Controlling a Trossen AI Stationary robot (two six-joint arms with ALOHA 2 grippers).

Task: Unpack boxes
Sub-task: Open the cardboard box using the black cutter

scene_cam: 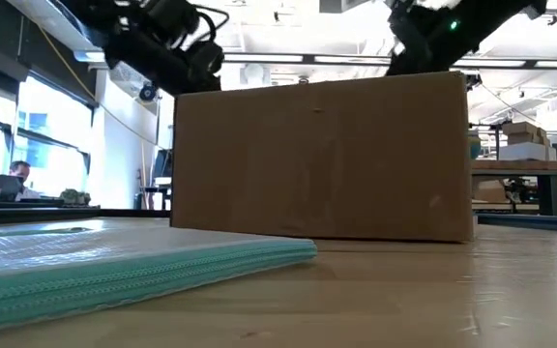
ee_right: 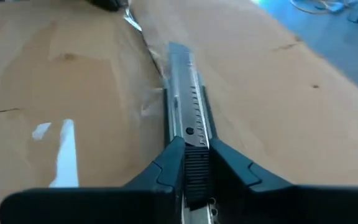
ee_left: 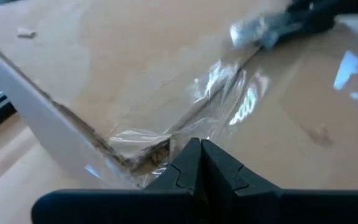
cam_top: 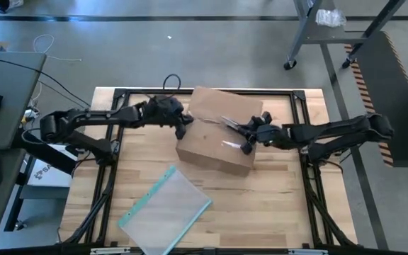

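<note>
Box [cam_top: 218, 138]: plain brown cardboard, sits mid-table on the wooden table [cam_top: 282, 205], skewed to the table edges. All places below taken from the box.

My right gripper [ee_right: 190, 163] hangs over the box top, toward its right end. Fingers pinch a utility knife [ee_right: 184, 99], metal body, notched slider showing. Knife runs straight out ahead of my fingers and lies along the taped seam [ee_right: 143, 37], its tip low on the cardboard beside the clear tape. In the high view the knife [cam_top: 231, 125] points toward the box's left end.

My left gripper [ee_left: 201, 163] is at the left end of the box, over the top edge where the tape [ee_left: 222, 93] wraps down past the corner. Fingers pressed together, holding nothing. The tape there looks wrinkled and partly lifted; torn cardboard shows at the edge.

Key relation: the seam's long axis runs between my two grippers, and the blade is already lined up with it. The right arm is the one placed to cut; already slit seam lies ahead of the tip, toward the left gripper. My guess is the flaps are not yet free.

Flat clear pouch with teal edge [cam_top: 165, 209] lies near the box's front side, apart from it.
</note>
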